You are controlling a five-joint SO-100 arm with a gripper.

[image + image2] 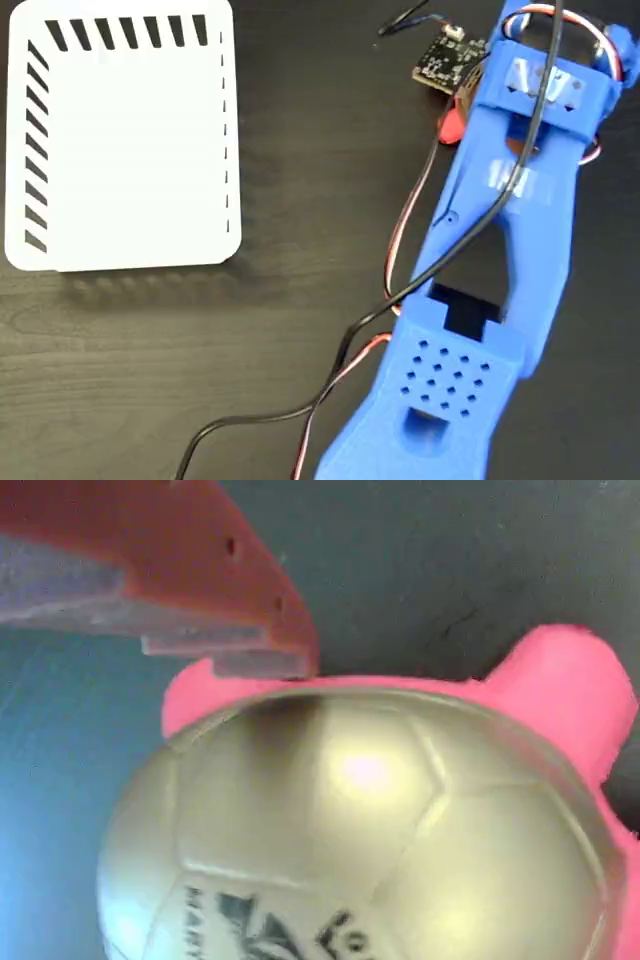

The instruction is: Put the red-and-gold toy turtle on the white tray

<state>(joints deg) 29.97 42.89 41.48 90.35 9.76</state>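
The red-and-gold toy turtle [360, 820] fills the wrist view, its shiny gold shell with black print in front and a pink-red limb at the right. One orange-red finger [200, 600] of my gripper reaches in from the upper left, its tip at the shell's far edge. The other finger is out of view. In the fixed view the blue arm [500, 250] covers the gripper and nearly all of the turtle; only a small red patch [452, 122] shows beside the wrist. The white tray [120, 140], striped black along two edges, lies at the upper left, far from the arm.
A small black circuit board [445, 60] lies left of the wrist. Black and red cables [330, 390] run from the arm across the dark table [200, 360] to the bottom edge.
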